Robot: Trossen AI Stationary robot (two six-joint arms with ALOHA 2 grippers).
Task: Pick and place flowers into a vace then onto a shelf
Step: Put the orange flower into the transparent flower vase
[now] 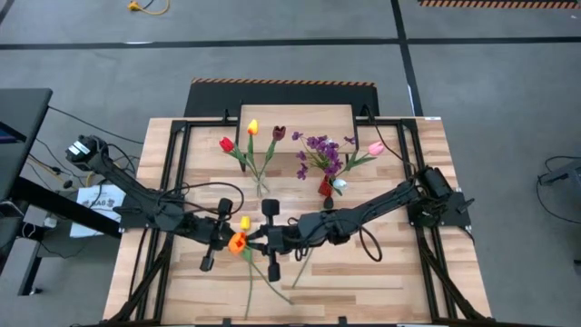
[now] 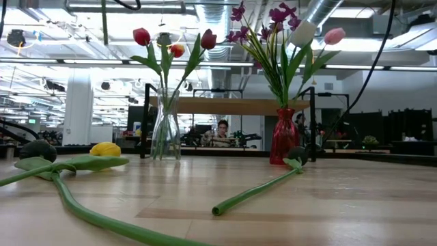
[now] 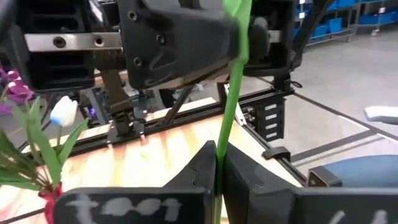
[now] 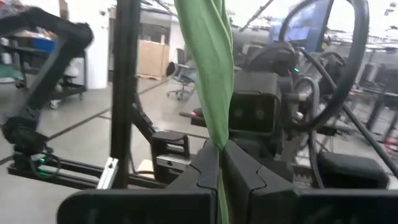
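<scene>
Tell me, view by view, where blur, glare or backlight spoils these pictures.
Low view: bright ceiling lights backlight the clear glass vase and red vase; the near green stem is soft. Left wrist view: the other arm's dark housing up close is blurred. Right wrist view: the green leaf is blurred, the room behind hazy. High view: even light, no glare.

Both arms reach in over the table centre, wrists nearly meeting.

Left arm: runs from its base at 9 o'clock toward centre. Left gripper (image 1: 238, 238) sits just left of centre, fingers (image 3: 202, 165) clamped together on a stem (image 3: 231, 99).

Right arm: runs from its base at 3 o'clock toward centre. Right gripper (image 1: 259, 238) faces the left one, fingers (image 4: 208, 165) pressed together on the same stem.
</scene>
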